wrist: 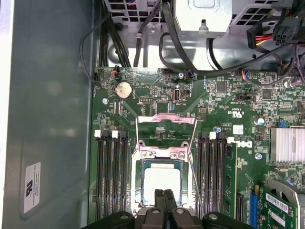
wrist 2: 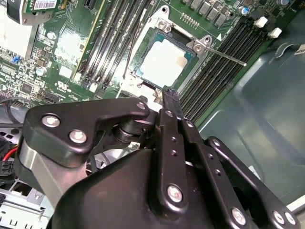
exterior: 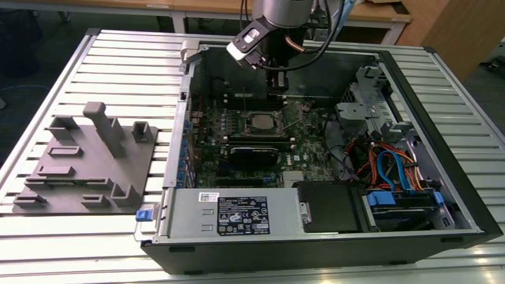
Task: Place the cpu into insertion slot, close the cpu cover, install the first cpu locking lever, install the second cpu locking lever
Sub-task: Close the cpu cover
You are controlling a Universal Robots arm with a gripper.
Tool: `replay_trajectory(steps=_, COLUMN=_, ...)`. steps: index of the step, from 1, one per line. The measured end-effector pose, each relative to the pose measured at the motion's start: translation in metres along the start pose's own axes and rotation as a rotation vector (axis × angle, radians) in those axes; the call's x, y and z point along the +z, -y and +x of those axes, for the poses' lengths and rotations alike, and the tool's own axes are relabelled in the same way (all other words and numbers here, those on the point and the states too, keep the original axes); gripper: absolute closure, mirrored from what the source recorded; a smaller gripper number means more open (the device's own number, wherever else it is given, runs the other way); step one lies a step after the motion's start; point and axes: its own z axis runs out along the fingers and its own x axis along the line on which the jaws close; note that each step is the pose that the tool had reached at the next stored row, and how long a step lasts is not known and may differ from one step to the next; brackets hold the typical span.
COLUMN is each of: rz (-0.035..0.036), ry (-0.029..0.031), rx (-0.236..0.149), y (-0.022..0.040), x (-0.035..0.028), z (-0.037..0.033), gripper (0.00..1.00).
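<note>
The open computer case [exterior: 332, 251] lies on its side on the slatted bench [exterior: 118, 59]. A grey moulded fixture plate [exterior: 87, 177] rests on the bench at the exterior view's left, just beside the case.

The arm enters the case from above. In the exterior view, the end effector [exterior: 276, 94] hangs over the motherboard [exterior: 207, 148], close to the processor area.

**End effector state:** narrow. In both wrist views the two black fingertips [wrist: 160, 196] are pressed together and nothing is visible between them. The tip [wrist 2: 170, 97] is at the near edge of the insertion slot [wrist: 138, 187]. Contact with the slot cannot be confirmed.

**Cpu position:** the cpu [wrist: 162, 185] lies flat inside the insertion slot with its pale metal top facing up. It is also visible in the second wrist view [wrist 2: 163, 61].

**Cover and lever:**
- In the first wrist view, the cpu cover [wrist: 167, 117] appears swung back from the slot, on the side away from the fingertips. Green board shows through its cut-out.
- A thin locking lever [wrist 2: 228, 56] projects from one slot corner across the black memory slots [wrist 2: 224, 71].
</note>
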Motion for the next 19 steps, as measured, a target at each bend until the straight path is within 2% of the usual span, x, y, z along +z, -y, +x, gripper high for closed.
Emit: replay_trajectory(steps=19, rz=0.0, ry=0.0, rx=0.0, y=-0.0039, x=0.0, z=0.0, gripper=0.9)
